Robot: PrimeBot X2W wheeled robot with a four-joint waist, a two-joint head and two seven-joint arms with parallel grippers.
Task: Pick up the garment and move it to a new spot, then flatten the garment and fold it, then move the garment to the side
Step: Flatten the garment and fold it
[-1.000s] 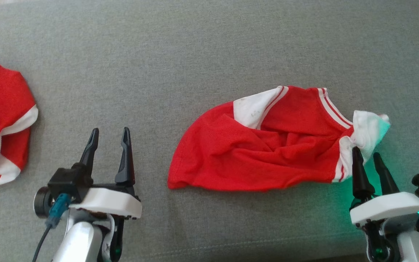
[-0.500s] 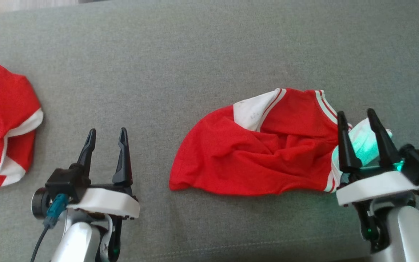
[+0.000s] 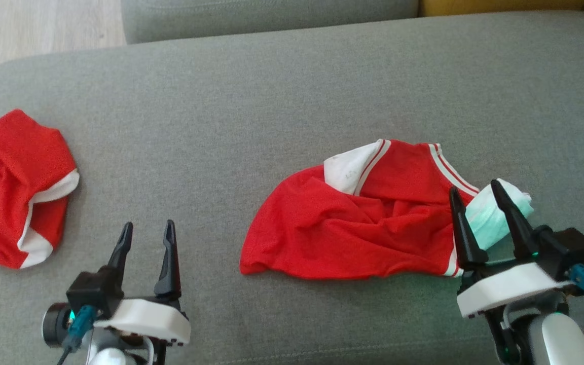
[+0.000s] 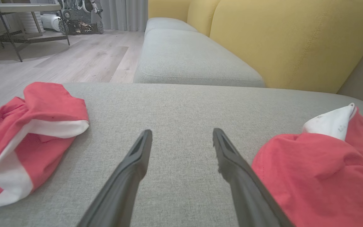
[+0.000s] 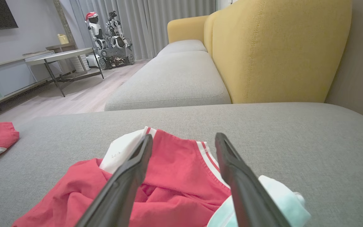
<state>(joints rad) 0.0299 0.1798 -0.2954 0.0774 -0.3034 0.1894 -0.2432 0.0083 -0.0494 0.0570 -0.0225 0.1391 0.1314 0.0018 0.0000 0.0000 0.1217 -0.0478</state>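
A second red garment (image 3: 18, 187) lies at the far left of the grey cushion (image 3: 271, 101). The left gripper (image 3: 149, 225) hovers low, pointing forward, spread wide and empty. Right of centre lies the garment (image 3: 353, 233), crumpled red with white striped trim. The right gripper (image 3: 475, 187) hangs over its white right end, spread wide, gripping nothing.

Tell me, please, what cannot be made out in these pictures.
Head view: the second garment is cut off by the left edge.
Head view: the right gripper covers part of the crumpled garment's white sleeve; contact cannot be told.
Left wrist view: that garment runs off the right and bottom edges.
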